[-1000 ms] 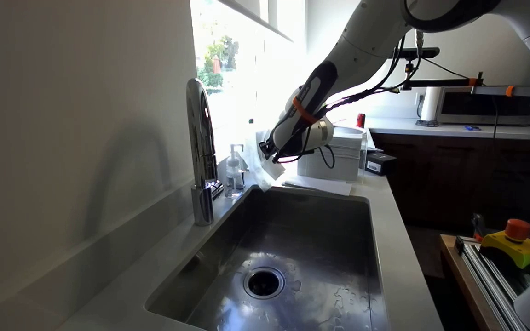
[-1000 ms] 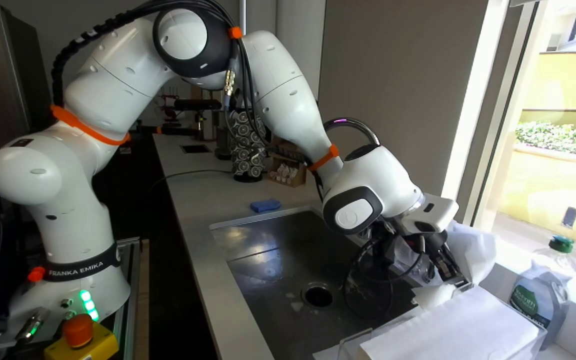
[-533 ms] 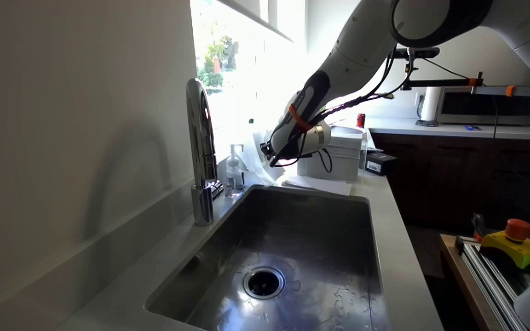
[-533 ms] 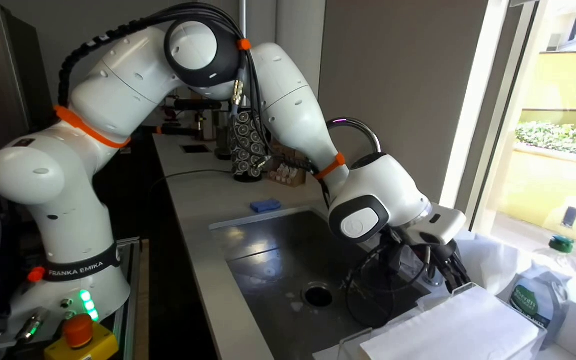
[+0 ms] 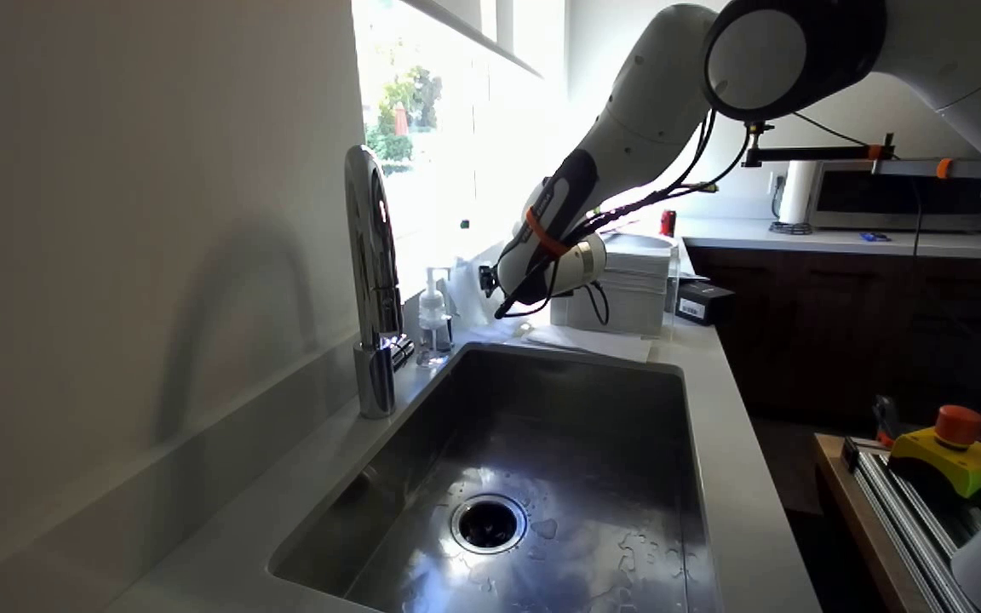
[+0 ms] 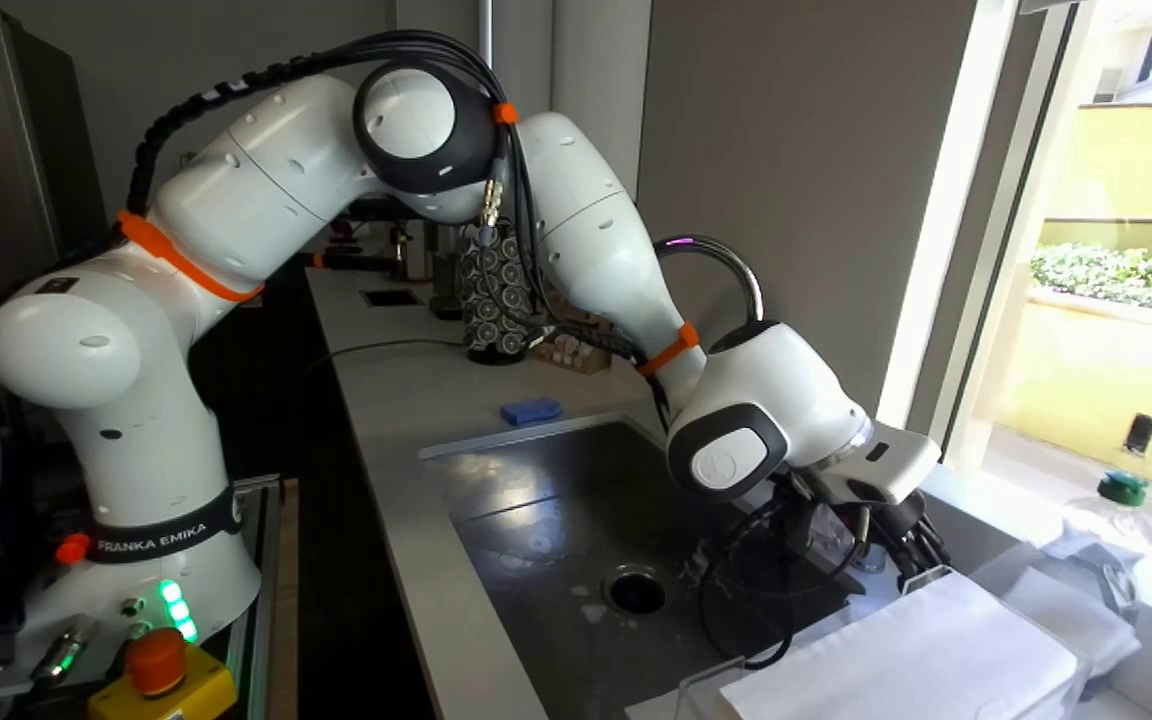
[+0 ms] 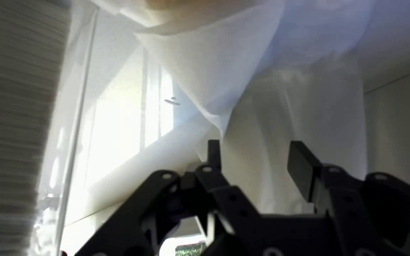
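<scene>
In the wrist view my gripper (image 7: 256, 160) stands open, its dark fingers well apart and no object gripped between them. Just ahead of the fingertips is a loose white paper sheet (image 7: 222, 64) with a pointed corner; whether it touches a finger I cannot tell. An exterior view has the gripper (image 6: 924, 560) low behind a stack of white paper (image 6: 901, 650) in a clear holder, its tips partly hidden. Loose crumpled paper (image 6: 1076, 610) lies to the right of that stack, against a green-capped bottle (image 6: 1123, 490) and covering its label.
The steel sink (image 5: 542, 460) lies beside the arm, with a chrome faucet (image 5: 369, 281) and a clear soap dispenser (image 5: 433, 319) along its wall side. A blue sponge (image 6: 531, 411) rests past the sink's far edge. A black box (image 5: 703, 302) sits near the paper stack.
The gripper has opened. White paper that stood up beside the fingers has dropped away to the right, onto the bottle. The arm has sunk slightly and shifted a little toward the window.
</scene>
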`<act>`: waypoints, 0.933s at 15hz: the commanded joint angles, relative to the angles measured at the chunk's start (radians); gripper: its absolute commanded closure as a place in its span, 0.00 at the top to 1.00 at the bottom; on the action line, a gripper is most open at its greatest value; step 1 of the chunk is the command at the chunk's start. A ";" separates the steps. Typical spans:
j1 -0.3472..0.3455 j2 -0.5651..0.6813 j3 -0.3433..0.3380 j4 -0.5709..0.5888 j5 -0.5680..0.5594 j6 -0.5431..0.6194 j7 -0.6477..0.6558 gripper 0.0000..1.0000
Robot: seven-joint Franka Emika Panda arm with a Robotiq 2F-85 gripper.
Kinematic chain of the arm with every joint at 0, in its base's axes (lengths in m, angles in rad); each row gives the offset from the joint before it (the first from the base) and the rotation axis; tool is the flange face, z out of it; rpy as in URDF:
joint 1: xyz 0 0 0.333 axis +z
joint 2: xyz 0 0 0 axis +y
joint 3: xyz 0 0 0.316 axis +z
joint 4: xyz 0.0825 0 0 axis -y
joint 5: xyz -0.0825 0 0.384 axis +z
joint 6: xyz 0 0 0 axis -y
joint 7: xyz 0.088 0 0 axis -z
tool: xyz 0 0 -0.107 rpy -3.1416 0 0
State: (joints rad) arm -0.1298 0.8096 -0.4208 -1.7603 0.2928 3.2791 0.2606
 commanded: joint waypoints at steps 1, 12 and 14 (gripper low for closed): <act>0.026 0.011 -0.016 0.014 0.026 -0.012 0.018 0.87; 0.083 -0.166 -0.037 -0.151 -0.015 -0.072 -0.038 1.00; 0.094 -0.214 -0.045 -0.193 -0.026 -0.102 -0.063 1.00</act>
State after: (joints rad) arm -0.0697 0.7004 -0.4448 -1.8470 0.2887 3.2415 0.2306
